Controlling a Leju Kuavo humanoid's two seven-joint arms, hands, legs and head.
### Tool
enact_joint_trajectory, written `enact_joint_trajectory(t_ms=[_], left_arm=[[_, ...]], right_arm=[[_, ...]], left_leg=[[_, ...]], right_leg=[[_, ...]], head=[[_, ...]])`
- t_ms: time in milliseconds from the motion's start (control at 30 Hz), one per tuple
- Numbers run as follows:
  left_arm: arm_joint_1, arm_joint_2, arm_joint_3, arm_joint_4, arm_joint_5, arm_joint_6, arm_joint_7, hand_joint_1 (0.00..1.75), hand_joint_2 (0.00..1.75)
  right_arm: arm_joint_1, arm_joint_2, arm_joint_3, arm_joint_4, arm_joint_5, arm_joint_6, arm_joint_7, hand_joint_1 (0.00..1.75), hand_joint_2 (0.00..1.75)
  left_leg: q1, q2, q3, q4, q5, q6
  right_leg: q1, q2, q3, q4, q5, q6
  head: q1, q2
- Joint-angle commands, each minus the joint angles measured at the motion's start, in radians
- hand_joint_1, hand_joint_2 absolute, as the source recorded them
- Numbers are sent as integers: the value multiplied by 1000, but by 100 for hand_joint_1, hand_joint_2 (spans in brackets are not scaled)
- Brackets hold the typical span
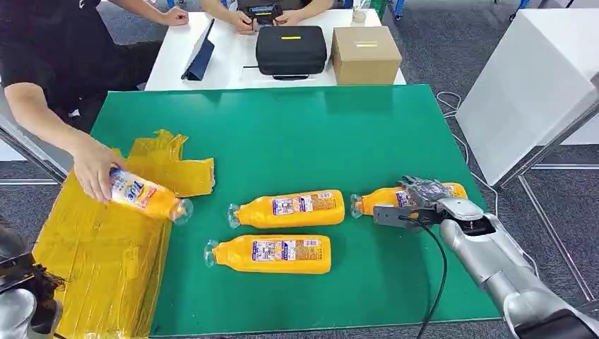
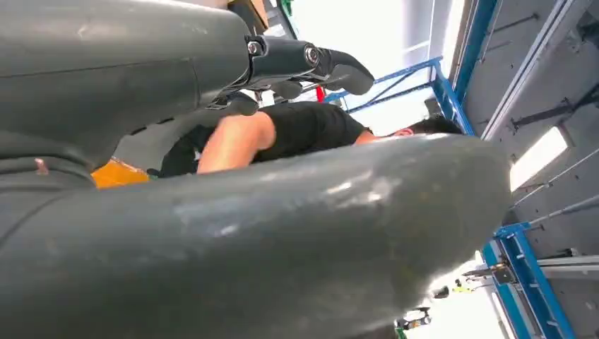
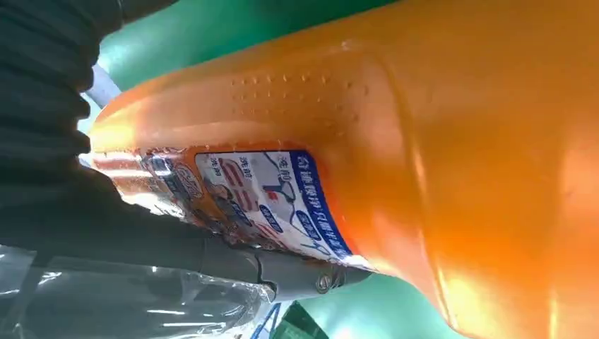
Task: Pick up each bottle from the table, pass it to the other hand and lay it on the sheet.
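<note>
At desk (image 1: 282, 134) right edge, right hand (image 1: 417, 201) sits over the rightmost bottle (image 1: 385, 198), fingers draped on it; closed grip cannot tell. Bottle lies flat, long axis left-right, cap toward center. Left hand (image 2: 304, 63) low, empty, far off.

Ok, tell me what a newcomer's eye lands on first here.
Bright orange bottles lying on their sides on the green table: two in the middle, one to the right with the robot's right hand on it. At the left, a person's hand holds another bottle at the edge of the crumpled yellow sheet.
</note>
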State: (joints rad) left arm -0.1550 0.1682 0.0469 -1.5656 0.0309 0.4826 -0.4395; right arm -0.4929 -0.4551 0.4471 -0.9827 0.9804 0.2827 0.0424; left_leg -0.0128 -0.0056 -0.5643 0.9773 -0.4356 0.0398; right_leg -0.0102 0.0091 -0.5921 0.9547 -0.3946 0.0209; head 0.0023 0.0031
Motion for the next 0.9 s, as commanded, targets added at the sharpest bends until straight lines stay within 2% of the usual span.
enact_joint_trajectory(t_ms=[33,167,300,533,900], left_arm=[[-1,-15,18,38,3,9,7,0,0],[2,-15,28,40,4,8,4,0,0],[5,-16,30,40,5,7,1,0,0],[6,-24,51,40,18,15,-20,0,0],[8,-30,63,38,20,18,-33,0,0]], right_arm=[[-42,34,-7,106,23,10,14,0,175],[-71,45,-12,136,46,14,13,0,175],[-88,37,-10,155,53,19,0,0,175],[-201,25,22,274,69,21,-54,0,175],[-227,49,42,327,71,-1,-57,0,175]], left_leg=[[1,1,3,0,-1,-2],[2,1,7,0,-3,-5],[1,1,4,-1,-1,-2],[0,2,4,1,-2,-3],[1,2,4,0,-2,-3]], right_leg=[[1,0,4,-1,0,-1],[2,0,8,-1,-2,-1],[0,0,4,-1,-1,-1],[0,1,4,0,-1,-1],[0,1,4,0,-1,-1]], head=[[0,0],[0,0],[0,0],[0,0],[0,0]])
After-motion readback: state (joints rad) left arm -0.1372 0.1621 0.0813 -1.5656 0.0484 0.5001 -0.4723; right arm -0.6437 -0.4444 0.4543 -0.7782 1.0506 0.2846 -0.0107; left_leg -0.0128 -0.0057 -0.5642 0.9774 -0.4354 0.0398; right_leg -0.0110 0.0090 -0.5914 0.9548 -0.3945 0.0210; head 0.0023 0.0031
